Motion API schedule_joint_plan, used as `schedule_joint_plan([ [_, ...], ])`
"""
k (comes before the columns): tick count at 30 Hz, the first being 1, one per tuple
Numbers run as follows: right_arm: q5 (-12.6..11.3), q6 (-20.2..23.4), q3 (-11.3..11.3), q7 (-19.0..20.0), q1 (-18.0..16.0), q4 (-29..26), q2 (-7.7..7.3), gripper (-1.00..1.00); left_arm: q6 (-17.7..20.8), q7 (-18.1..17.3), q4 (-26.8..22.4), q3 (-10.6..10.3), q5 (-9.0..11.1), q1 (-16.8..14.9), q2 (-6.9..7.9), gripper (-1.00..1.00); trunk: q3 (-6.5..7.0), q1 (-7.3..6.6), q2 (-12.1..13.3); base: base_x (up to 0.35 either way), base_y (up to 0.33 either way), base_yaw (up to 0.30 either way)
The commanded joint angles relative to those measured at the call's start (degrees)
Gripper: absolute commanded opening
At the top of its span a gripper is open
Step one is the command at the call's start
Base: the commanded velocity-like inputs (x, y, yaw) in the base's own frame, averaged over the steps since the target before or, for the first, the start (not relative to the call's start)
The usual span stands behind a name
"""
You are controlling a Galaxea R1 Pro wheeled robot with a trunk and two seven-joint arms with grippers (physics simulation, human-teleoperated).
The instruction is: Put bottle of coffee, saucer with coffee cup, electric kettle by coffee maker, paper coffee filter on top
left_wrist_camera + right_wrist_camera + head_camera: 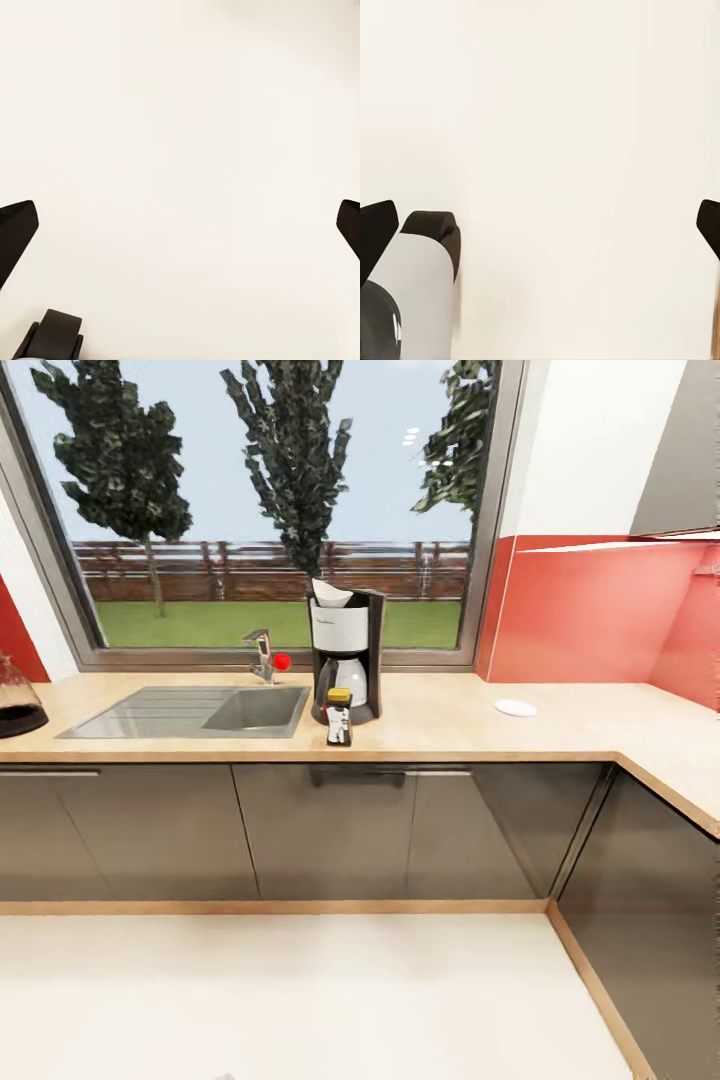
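Coffee maker (346,660) on countertop (450,730), right of sink (200,712); filter (331,594) on top; coffee bottle (339,720) in front; saucer (515,707) farther right; possibly kettle (15,700) at far left edge.

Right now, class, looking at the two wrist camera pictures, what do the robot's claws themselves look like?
Little shows. The left claw appears as two plain black fingertips at the picture's edges, blunt and matte, without markings or cables. The right claw has the same black fingertips. Both are seen over a pale cream floor.
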Motion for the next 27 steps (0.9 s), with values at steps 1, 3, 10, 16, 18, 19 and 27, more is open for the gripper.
schedule_joint_plan([
  [1, -0.6, -0.2, 0.3, 0.3, 0.0, 0.1, -0.02, 1.0, -0.2, -0.3, 0.1, -0.2, 0.5, 0.0, 0.01, 1.0, -0.05, 0.0, 0.0, 0.0, 0.0, -0.151],
  [3, -0.6, -0.2, 0.4, 0.3, 0.0, 0.1, -0.02, 1.0, -0.2, -0.3, 0.1, -0.2, 0.5, 0.0, 0.01, 1.0, -0.05, 0.0, 0.0, 0.0, 0.0, -0.153],
  [10, -0.6, -0.2, 0.4, 0.3, 0.0, 0.1, -0.02, 1.0, -0.2, -0.3, 0.1, -0.2, 0.5, 0.0, 0.01, 1.0, -0.05, 0.0, 0.0, 0.0, 0.0, -0.118],
  [16, -0.6, -0.2, 0.4, 0.3, 0.0, 0.1, -0.02, 1.0, -0.2, -0.3, 0.1, -0.2, 0.5, 0.0, 0.01, 1.0, -0.05, 0.0, 0.0, 0.0, 0.0, -0.02],
  [18, -0.6, -0.2, 0.4, 0.3, 0.0, 0.1, -0.02, 1.0, -0.2, -0.3, 0.1, -0.2, 0.5, 0.0, 0.01, 1.0, -0.05, 0.0, 0.0, 0.0, 0.0, -0.004],
  [19, -0.6, -0.2, 0.4, 0.3, 0.0, 0.1, -0.02, 1.0, -0.2, -0.3, 0.1, -0.2, 0.5, 0.0, 0.01, 1.0, -0.05, 0.0, 0.0, 0.0, 0.0, -0.003],
  [27, -0.6, -0.2, 0.4, 0.3, 0.0, 0.1, -0.02, 1.0, -0.2, -0.3, 0.1, -0.2, 0.5, 0.0, 0.01, 1.0, -0.05, 0.0, 0.0, 0.0, 0.0, -0.001],
])
